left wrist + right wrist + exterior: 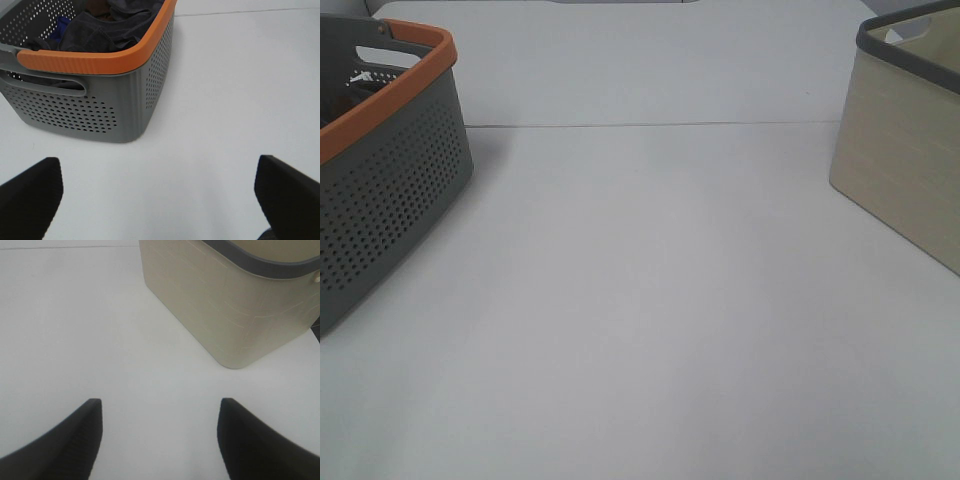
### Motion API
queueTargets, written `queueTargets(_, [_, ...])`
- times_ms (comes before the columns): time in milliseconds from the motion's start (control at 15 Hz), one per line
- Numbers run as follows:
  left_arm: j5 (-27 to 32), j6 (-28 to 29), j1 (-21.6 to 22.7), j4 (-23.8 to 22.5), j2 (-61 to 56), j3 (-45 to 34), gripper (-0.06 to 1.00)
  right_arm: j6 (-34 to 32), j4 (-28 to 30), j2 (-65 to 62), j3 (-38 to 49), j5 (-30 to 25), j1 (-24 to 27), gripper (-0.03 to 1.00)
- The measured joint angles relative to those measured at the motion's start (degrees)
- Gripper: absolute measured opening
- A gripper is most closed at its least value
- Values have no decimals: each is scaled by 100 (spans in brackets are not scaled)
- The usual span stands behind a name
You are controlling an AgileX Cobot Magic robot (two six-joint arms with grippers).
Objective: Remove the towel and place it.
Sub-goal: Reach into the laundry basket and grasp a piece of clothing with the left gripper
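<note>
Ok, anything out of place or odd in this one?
Nothing stands out. The grey basket stands upright on the left with the dark towel bunched inside, the beige bin upright on the right. Nothing spilled; left gripper and right gripper hang open and empty.

Grey perforated basket (pixel 390 200) with orange rim, beige bin (pixel 900 160), charcoal towel (pixel 95 32)

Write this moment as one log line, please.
towel in grey basket | left pincer open, empty | right pincer open, empty, facing beige bin
</note>
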State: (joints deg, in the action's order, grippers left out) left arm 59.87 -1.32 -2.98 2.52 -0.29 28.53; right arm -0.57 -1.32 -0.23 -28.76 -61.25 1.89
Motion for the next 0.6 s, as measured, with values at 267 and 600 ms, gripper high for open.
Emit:
queueTargets(267, [0,0,0,0,0,0,98,0,0,0,0,0,0,59])
queueTargets(600, [0,0,0,0,0,0,98,0,0,0,0,0,0,59])
